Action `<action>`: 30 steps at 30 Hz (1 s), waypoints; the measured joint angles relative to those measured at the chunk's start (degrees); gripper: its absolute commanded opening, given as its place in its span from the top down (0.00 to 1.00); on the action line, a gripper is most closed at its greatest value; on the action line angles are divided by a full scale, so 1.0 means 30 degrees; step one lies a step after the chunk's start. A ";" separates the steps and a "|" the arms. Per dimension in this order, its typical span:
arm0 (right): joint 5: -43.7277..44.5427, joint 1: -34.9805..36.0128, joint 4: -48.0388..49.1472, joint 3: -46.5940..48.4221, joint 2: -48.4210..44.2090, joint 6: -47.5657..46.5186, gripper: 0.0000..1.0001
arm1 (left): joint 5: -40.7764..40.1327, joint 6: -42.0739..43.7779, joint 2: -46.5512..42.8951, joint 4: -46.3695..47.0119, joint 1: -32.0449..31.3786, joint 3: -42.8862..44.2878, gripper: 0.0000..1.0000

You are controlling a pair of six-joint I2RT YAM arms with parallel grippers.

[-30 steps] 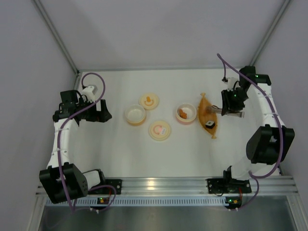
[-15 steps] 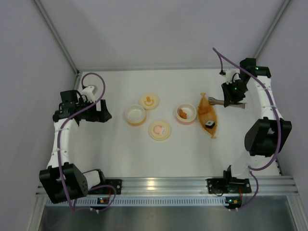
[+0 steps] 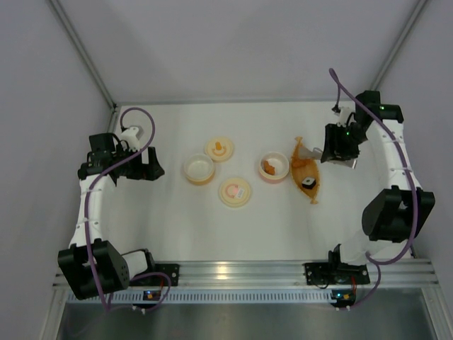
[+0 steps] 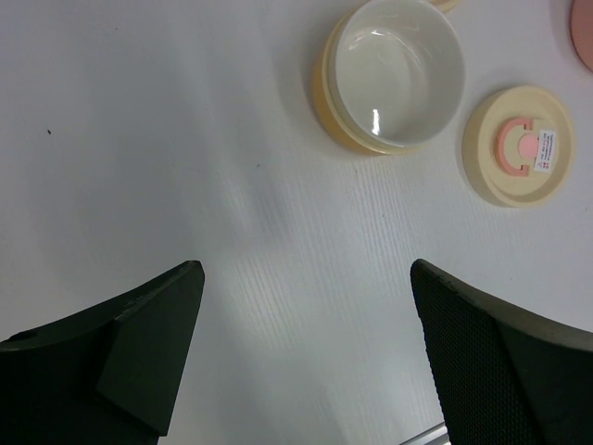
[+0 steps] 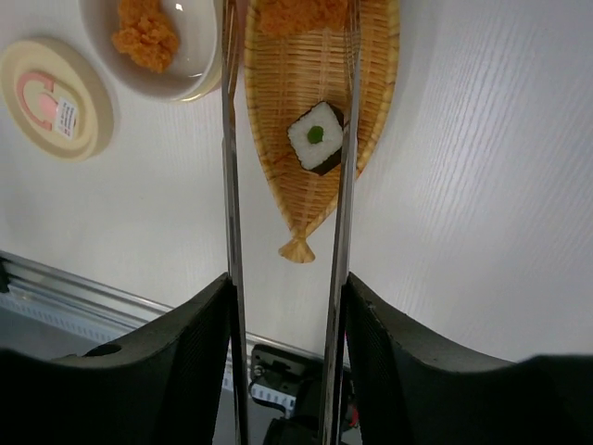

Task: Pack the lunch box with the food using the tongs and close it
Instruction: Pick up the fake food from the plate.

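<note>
The lunch box [image 3: 274, 167] is a cream bowl with a pink rim and holds orange-brown food [image 5: 145, 35]. Its lid [image 3: 234, 191] with the pink mark lies flat in front of it. More food lies in a woven boat-shaped tray [image 5: 320, 83]: an orange chunk [image 5: 301, 11] and a white square roll [image 5: 317, 136]. My right gripper [image 5: 287, 283] holds the silver tongs [image 5: 229, 139] half open, and the tongs' two arms straddle the tray above the roll. From above, the right gripper [image 3: 333, 150] hangs just right of the tray's far end. My left gripper [image 4: 306, 269] is open over bare table.
A second cream bowl with a yellow rim [image 4: 394, 74] stands empty left of centre. Its lid with an orange mark [image 3: 219, 148] lies behind it. The left gripper [image 3: 150, 168] hovers left of that bowl. The metal rail [image 3: 241, 273] runs along the near edge.
My right gripper has raised the tongs a little, and the tongs' arms have spread. The left arm has not moved.
</note>
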 measured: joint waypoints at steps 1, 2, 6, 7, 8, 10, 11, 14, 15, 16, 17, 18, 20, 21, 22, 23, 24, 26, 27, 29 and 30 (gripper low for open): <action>0.0117 0.0000 0.0029 -0.0022 -0.0117 0.0627 0.52 | 0.0000 -0.0007 0.0000 0.0007 -0.0007 0.0000 0.02; 0.0313 0.0000 0.0073 -0.0080 -0.0204 0.1268 0.51 | 0.0000 0.0000 0.0000 0.0000 -0.0007 0.0000 0.02; 0.1115 0.0000 0.0248 -0.0736 -0.0240 0.3446 0.46 | -0.0007 0.0000 -0.0015 0.0007 -0.0007 -0.0036 0.02; 0.1173 0.0000 0.0248 -0.0969 -0.0240 0.3883 0.46 | -0.0015 0.0007 -0.0015 0.0007 -0.0007 -0.0080 0.02; 0.1202 0.0000 0.0262 -0.1173 -0.0233 0.4313 0.43 | -0.0022 0.0007 -0.0015 0.0007 -0.0007 -0.0138 0.02; 0.1268 0.0000 0.0262 -0.1435 -0.0233 0.4954 0.41 | -0.0029 0.0007 -0.0015 0.0007 -0.0007 -0.0248 0.02; 0.1275 0.0000 0.0255 -0.1479 -0.0219 0.5217 0.40 | -0.0029 0.0007 -0.0015 0.0000 -0.0007 -0.0291 0.02; 0.1151 0.0000 0.0277 -0.1472 -0.0197 0.5799 0.38 | -0.0029 0.0007 -0.0015 0.0000 -0.0007 -0.0350 0.02; 0.1078 0.0000 0.0277 -0.1472 -0.0189 0.5952 0.38 | -0.0029 0.0007 -0.0015 0.0007 -0.0007 -0.0350 0.02; 0.0998 0.0000 0.0284 -0.1464 -0.0160 0.6084 0.38 | -0.0029 0.0000 -0.0015 0.0007 -0.0007 -0.0350 0.02; 0.0896 0.0000 0.0277 -0.1443 -0.0102 0.6200 0.38 | -0.0029 0.0000 -0.0015 0.0007 -0.0007 -0.0350 0.02; 0.0787 0.0000 0.0284 -0.1421 -0.0015 0.6309 0.38 | -0.0029 0.0000 -0.0015 0.0007 -0.0007 -0.0350 0.02; 0.0576 0.0000 0.0284 -0.1297 0.0277 0.6470 0.40 | -0.0029 0.0000 -0.0015 0.0007 -0.0007 -0.0350 0.02; 0.0452 0.0000 0.0277 -0.1217 0.0481 0.6550 0.40 | -0.0029 0.0000 -0.0015 0.0007 -0.0007 -0.0350 0.02; 0.0335 0.0000 0.0306 -0.1173 0.0641 0.6608 0.41 | -0.0029 0.0000 -0.0015 0.0007 -0.0007 -0.0350 0.02; 0.0233 0.0000 0.0284 -0.1115 0.0816 0.6666 0.41 | -0.0029 0.0000 -0.0015 0.0015 -0.0007 -0.0350 0.02; 0.0131 0.0000 0.0299 -0.1049 0.0991 0.6754 0.42 | -0.0029 0.0000 -0.0015 0.0022 -0.0007 -0.0350 0.02; -0.0066 0.0000 0.0313 -0.0940 0.1326 0.6841 0.43 | -0.0029 0.0000 -0.0015 0.0036 -0.0007 -0.0350 0.02; -0.0146 0.0000 0.0350 -0.0918 0.1435 0.6892 0.44 | -0.0029 0.0000 -0.0015 0.0058 -0.0007 -0.0350 0.02; -0.0299 -0.0007 0.0321 -0.0801 0.1712 0.6951 0.46 | -0.0029 0.0000 -0.0007 0.0131 -0.0007 -0.0357 0.02; -0.0357 -0.0007 0.0306 -0.0714 0.1843 0.6965 0.46 | -0.0029 0.0000 -0.0007 0.0146 -0.0007 -0.0357 0.02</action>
